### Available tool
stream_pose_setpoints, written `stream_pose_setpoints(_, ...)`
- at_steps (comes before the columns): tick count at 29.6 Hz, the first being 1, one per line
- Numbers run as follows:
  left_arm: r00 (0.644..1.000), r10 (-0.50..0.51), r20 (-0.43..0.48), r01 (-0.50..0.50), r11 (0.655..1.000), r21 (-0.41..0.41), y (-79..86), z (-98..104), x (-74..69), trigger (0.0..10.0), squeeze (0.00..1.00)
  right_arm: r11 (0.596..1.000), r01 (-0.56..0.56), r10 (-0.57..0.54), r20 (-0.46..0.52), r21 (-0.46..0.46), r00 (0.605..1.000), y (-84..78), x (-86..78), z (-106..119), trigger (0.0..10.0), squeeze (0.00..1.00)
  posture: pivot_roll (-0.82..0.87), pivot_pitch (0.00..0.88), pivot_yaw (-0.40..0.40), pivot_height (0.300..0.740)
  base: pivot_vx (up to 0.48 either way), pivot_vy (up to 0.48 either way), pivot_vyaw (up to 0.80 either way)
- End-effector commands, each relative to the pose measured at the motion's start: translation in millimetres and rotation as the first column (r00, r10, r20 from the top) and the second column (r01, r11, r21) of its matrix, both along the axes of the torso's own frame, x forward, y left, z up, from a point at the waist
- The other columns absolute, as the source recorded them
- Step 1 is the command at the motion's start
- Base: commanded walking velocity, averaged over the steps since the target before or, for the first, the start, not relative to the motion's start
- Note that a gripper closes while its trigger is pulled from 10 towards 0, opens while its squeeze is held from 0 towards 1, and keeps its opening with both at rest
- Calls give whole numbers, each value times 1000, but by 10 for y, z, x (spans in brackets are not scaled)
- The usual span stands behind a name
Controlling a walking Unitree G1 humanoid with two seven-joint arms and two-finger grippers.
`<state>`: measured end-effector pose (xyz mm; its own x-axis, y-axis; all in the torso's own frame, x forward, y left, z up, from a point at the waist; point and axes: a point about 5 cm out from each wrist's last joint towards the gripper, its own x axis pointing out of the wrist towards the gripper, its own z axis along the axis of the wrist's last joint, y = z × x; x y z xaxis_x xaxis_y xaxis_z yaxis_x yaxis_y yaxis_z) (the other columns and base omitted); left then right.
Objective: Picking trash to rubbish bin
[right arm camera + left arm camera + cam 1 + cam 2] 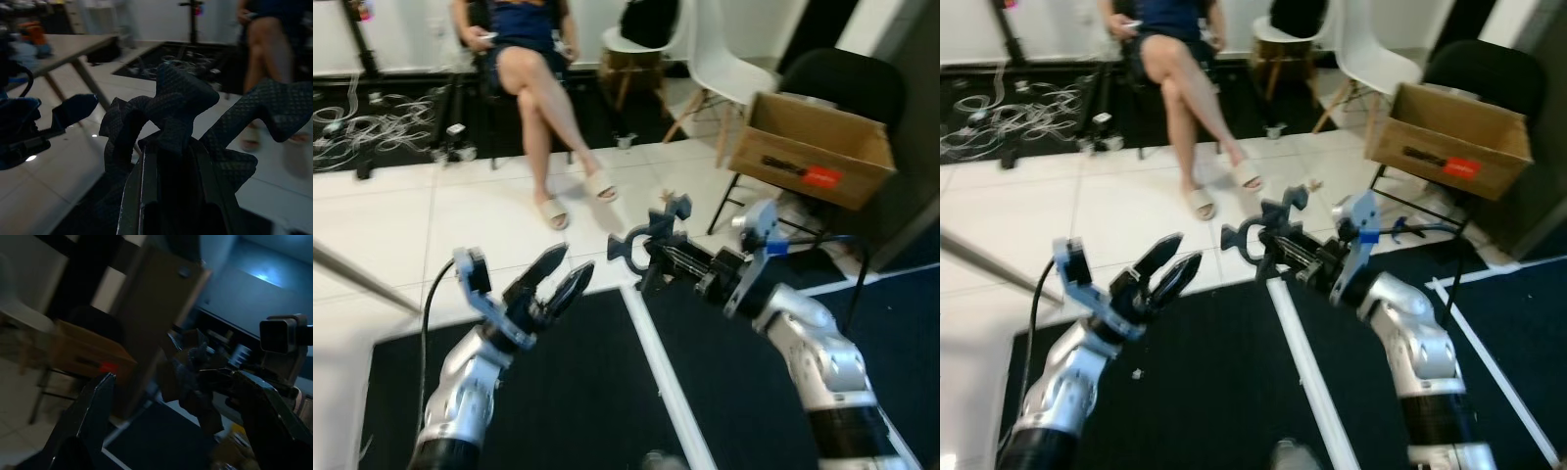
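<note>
- Slippage is the main risk: the right hand (651,257) is clamped on only the middle of one dark crumpled piece of trash (649,235), held aloft.
- Left hand (553,281) is spread, carrying nothing.
- Count: one cardboard box (813,147), one seated person (533,59), two white chairs (720,59).
</note>
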<state>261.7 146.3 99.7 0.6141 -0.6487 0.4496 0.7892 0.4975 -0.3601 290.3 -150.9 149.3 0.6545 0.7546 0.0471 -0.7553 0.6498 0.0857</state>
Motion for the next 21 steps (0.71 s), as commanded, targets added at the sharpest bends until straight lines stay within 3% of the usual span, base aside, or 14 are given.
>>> stream_pose_setpoints(1,1000,-2,-2,2,1000,6,-37,-16,0,10000,0,1000,13,-13,12,-17,1000,-42,5,28,10000,0,-50,0,-18,740,0,0,-788)
stream_pose_setpoints(6,999,43,-32,-43,999,3,-16,-36,27,10000,0,1000,15,-14,15,-24,1000,-56,7,37,10000,0,-52,0,-17,740,0,0,-788)
stream_pose_setpoints(11,956,150,-252,-165,985,-42,49,34,236,10000,0,999,22,-21,27,-30,999,-82,23,79,10000,0,-52,0,-17,740,0,0,-788)
stream_pose_setpoints(16,929,176,-324,-213,974,-81,50,142,312,10000,0,999,25,-24,32,-33,999,-89,28,91,10000,0,-52,0,-17,740,0,0,-788)
stream_pose_setpoints(17,879,236,-415,-258,966,4,-17,163,352,10000,0,999,25,-24,35,-35,999,-91,29,104,10000,0,-53,0,-18,740,0,0,-788)
stream_pose_setpoints(20,851,272,-448,-281,958,48,-32,156,352,10000,0,999,25,-24,37,-36,999,-91,30,110,10000,0,-48,0,-20,740,0,0,-788)
stream_pose_setpoints(21,792,321,-520,-324,942,89,-29,123,335,10000,0,999,24,-23,39,-37,999,-93,35,118,10000,0,-46,0,-21,740,0,0,-788)
